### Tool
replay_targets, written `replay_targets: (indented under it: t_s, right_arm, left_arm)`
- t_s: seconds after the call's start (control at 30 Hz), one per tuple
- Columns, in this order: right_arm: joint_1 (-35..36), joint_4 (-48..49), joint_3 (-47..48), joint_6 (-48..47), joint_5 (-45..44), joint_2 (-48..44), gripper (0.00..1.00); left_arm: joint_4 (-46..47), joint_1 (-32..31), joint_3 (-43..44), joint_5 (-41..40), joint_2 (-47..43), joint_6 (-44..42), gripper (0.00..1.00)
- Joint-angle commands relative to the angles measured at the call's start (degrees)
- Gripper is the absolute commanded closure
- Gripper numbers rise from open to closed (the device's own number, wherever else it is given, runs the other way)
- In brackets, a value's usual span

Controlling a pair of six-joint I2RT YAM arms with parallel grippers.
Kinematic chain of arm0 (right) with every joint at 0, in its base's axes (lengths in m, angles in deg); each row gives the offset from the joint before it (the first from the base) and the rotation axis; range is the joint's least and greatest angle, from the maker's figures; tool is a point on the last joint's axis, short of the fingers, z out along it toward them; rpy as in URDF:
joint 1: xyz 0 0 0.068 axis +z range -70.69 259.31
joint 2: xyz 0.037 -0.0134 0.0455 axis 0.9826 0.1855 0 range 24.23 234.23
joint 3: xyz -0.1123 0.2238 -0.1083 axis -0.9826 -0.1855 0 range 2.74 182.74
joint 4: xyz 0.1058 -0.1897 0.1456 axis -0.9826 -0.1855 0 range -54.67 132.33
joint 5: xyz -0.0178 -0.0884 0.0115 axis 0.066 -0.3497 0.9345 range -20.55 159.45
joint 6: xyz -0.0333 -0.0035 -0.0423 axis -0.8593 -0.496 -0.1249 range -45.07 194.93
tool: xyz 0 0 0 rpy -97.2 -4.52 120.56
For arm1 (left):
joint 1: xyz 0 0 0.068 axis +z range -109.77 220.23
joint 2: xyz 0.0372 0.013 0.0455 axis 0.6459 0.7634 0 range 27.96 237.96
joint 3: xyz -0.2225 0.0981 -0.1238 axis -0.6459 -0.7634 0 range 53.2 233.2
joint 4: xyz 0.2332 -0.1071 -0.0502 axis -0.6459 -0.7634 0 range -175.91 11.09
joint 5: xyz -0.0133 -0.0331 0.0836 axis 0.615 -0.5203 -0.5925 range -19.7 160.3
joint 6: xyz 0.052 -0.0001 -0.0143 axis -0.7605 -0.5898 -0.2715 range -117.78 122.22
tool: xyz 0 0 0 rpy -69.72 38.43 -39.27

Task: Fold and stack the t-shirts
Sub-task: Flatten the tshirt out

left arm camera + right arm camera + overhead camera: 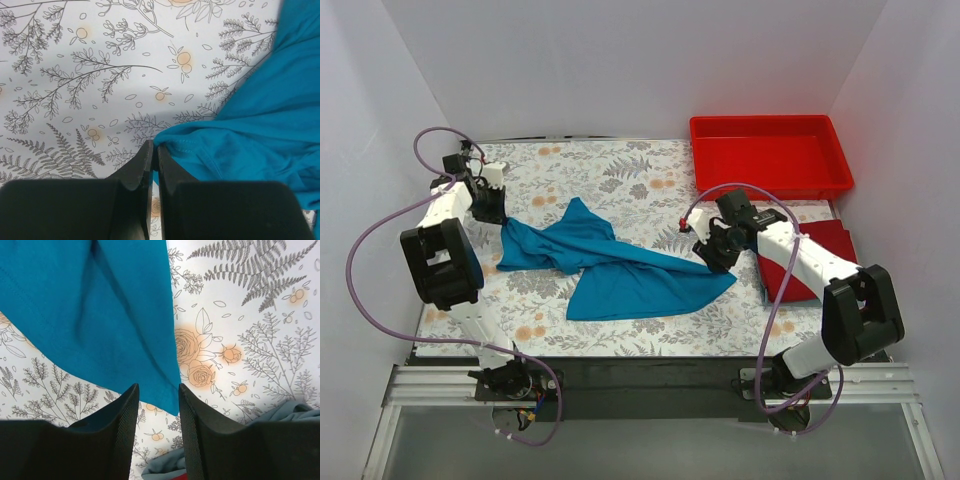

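The teal-blue t-shirt lies crumpled and spread across the middle of the floral table. My left gripper is at its left corner; in the left wrist view the gripper is shut with a hem of the teal shirt pinched at the tips. My right gripper is at the shirt's right corner; in the right wrist view it is open, with the teal corner lying between its fingertips. A folded red t-shirt lies under my right arm. A bluish-grey cloth shows beside it.
The rigid red plastic tray stands at the back right. White walls close in the table on the left, back and right. Purple cables loop around both arms.
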State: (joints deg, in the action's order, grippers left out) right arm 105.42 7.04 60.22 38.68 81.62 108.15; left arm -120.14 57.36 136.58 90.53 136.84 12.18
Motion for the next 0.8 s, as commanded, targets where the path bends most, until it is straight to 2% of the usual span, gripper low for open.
replay_targets:
  t_s: [0.0,0.13,0.17,0.2,0.33,0.43,0.5,0.57,0.63,0.67,0.77]
  right_arm:
    - [-1.3,-4.2,1.8,1.6,2.0,3.2,0.55]
    - [-2.7,-3.6,1.1,0.2,-0.2,6.8,0.50]
    - [-3.5,-3.4,0.8,-0.2,-0.5,7.8,0.42]
    - [-4.0,-3.3,0.6,-1.3,-0.6,8.4,0.39]
    - [-5.2,-0.9,-0.3,-2.2,-1.8,10.2,0.38]
    - [-5.2,-0.2,-0.4,-2.4,-1.0,11.4,0.48]
    - [-5.2,-0.6,-0.6,-2.4,-0.4,12.3,0.60]
    - [-5.2,-0.6,-1.3,-2.4,0.3,12.4,0.78]
    - [-5.2,-1.0,-1.7,-2.4,1.1,12.3,0.98]
    - [-5.2,-1.1,-1.7,-2.5,1.3,12.0,0.99]
    - [-5.3,-2.0,-1.3,-2.2,2.3,10.4,0.99]
  left_arm:
    - [-1.7,0.4,1.1,2.7,-0.9,-1.6,1.00]
    - [-2.3,0.4,1.1,2.4,-1.3,-2.4,1.00]
    - [-2.4,0.3,1.0,2.5,-1.5,-2.6,1.00]
    - [-2.4,0.4,1.1,2.3,-1.6,-2.6,1.00]
    - [-2.5,0.3,0.9,2.1,-2.0,-2.9,1.00]
    - [-2.3,0.4,0.8,2.4,-2.0,-2.4,0.98]
    - [-2.3,0.5,1.0,3.7,-2.1,-2.3,0.95]
    - [-1.1,0.7,1.4,6.6,-2.4,-2.6,0.93]
    - [-0.7,2.0,3.2,10.5,-2.4,-2.1,0.87]
    - [-1.1,2.8,4.6,17.9,-2.6,-2.0,0.84]
    - [-4.5,4.1,6.4,32.0,-5.8,-8.6,0.57]
